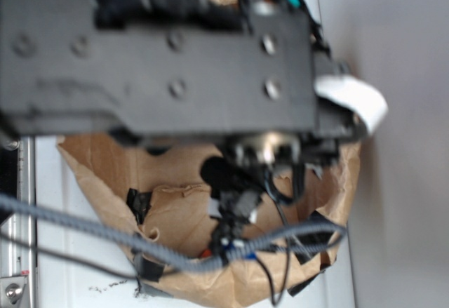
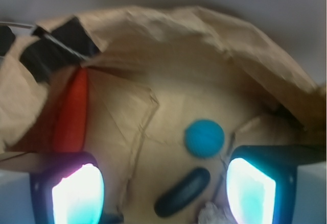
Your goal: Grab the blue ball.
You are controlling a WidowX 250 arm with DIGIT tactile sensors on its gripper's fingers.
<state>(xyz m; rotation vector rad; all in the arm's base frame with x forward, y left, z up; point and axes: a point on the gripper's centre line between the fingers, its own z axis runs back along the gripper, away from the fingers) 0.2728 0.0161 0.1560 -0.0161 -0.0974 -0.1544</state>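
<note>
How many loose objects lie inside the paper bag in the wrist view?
4: the blue ball at centre, a dark capsule just below it, a crumpled paper wad at the bottom edge, an orange object at left. Bag folds may hide more.

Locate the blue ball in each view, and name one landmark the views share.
Exterior: not in view; the robot arm covers most of the picture.
Wrist: the blue ball sits just right of centre, above the dark capsule, apart from it.
Shared landmark: the crumpled brown paper with black tape patches.
</note>
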